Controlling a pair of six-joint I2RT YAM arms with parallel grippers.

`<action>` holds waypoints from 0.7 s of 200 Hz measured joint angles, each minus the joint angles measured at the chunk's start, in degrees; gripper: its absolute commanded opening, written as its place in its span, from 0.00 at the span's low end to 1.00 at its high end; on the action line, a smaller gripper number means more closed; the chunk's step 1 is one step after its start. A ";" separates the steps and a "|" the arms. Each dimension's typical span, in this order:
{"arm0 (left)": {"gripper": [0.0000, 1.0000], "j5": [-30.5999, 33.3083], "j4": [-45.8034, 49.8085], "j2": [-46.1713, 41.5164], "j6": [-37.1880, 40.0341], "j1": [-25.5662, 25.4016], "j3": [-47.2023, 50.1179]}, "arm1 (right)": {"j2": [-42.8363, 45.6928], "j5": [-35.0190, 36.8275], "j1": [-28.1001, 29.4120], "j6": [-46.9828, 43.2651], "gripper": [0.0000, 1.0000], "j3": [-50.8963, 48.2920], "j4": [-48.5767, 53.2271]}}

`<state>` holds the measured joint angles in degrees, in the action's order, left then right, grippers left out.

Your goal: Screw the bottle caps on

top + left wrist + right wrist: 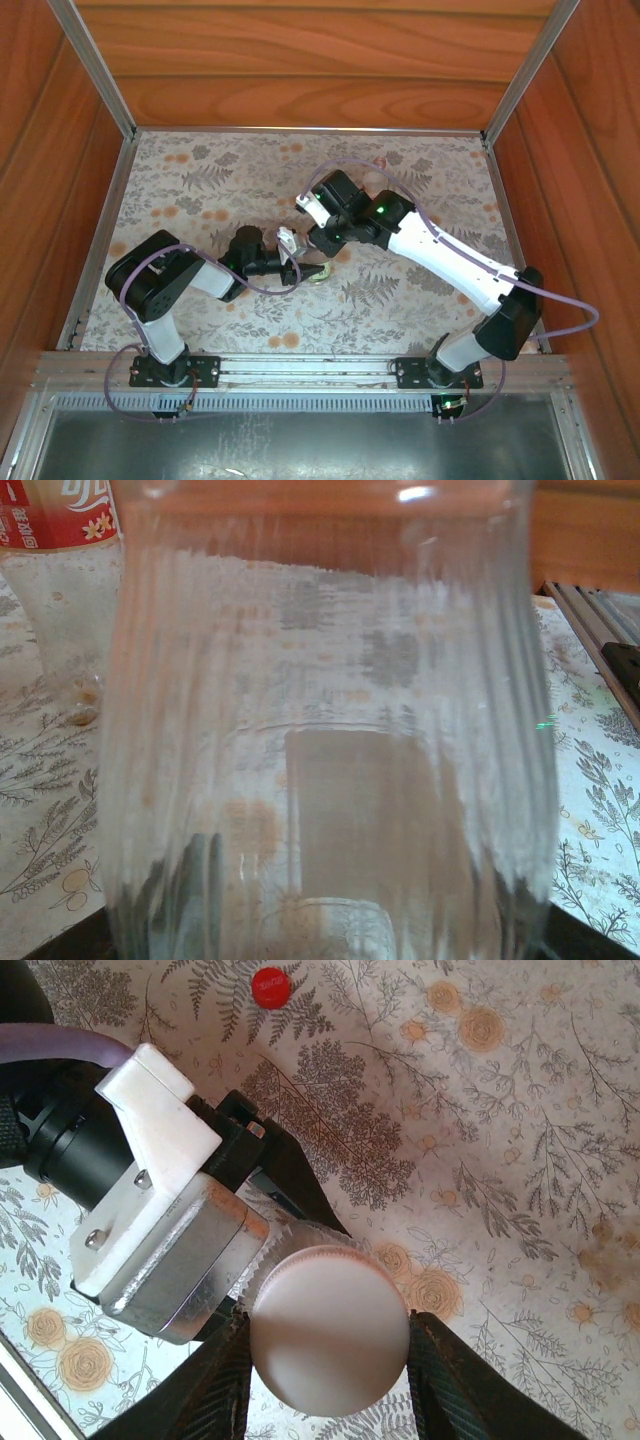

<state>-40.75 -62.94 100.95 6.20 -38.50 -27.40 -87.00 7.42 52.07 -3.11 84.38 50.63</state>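
The right hand (328, 1365) is closed on the white cap (328, 1320), with a finger pressed to each side, holding it over the neck of the clear bottle (320, 730). The left hand (300, 258) is clamped around that bottle well below the cap. The red cap (270, 987) lies well apart on the flowered table (520, 1110). A red-labelled bottle (55, 515) stands nearby.

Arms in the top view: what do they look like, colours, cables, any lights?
Both arms have black joints and a purple cable looping alongside. The left arm has pale grey links; the right arm has a long white link and a lit green light. The right hand has black fingers.
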 measured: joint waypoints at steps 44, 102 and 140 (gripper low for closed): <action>0.59 -0.02 0.02 0.00 0.02 -0.09 0.00 | -1.95 -0.26 -0.02 0.35 0.44 3.02 3.45; 0.59 -0.02 0.13 0.00 0.02 -0.13 0.00 | -4.13 -0.22 -0.04 1.77 0.44 5.64 6.27; 0.59 0.00 0.13 0.00 0.02 -0.13 0.00 | -4.22 -0.13 -0.04 2.36 0.43 5.68 6.29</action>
<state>-40.75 -62.81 100.95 6.22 -38.63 -27.40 -91.22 7.29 52.03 -0.75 90.06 56.93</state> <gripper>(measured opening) 0.587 0.439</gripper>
